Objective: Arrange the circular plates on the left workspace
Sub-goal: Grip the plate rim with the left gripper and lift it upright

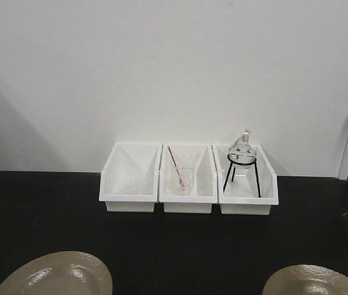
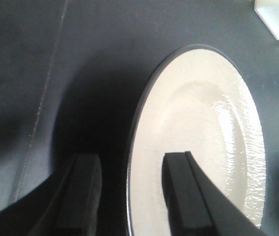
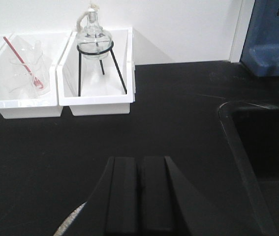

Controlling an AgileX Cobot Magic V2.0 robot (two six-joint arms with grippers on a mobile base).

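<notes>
Black table (image 1: 38,209) runs below a white wall, with three white bins (image 1: 189,178) at its back. Two tan plates lie flat on it, well apart: the left plate (image 1: 57,273) and the right plate (image 1: 315,279). The left fingers (image 2: 181,187) stand wide apart, one over the left plate, one over bare table, holding nothing. The right fingers (image 3: 154,196) are pressed together, empty, above the right plate's edge, near the sink (image 3: 267,147).

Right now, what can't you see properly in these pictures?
Front view: the bottom edge cuts off the left round tan plate and the right round tan plate.
Right wrist view: the shut right gripper hides all but a sliver of a plate.
Left wrist view: one black finger of the left gripper covers part of a plate.
</notes>
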